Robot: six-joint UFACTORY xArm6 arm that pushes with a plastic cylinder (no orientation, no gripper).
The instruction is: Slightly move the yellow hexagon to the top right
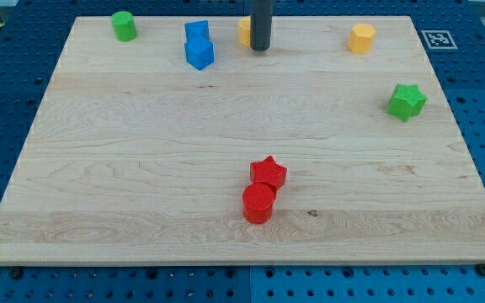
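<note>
In the camera view, my tip (260, 48) stood at the worktop's (141, 168) top edge, just right of a yellow block (244, 30) it half hid, whose shape I could not make out. The clearer yellow hexagon (362, 38) lay well to my tip's right, untouched. The arm carries no gripper, only the rod; the push looked barely begun, if at all.

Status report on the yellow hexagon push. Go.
My tip at the view's top, right against a yellow block, half hidden behind the rod. Yellow hexagon sits well to the view's right, untouched. Nothing between them.
</note>
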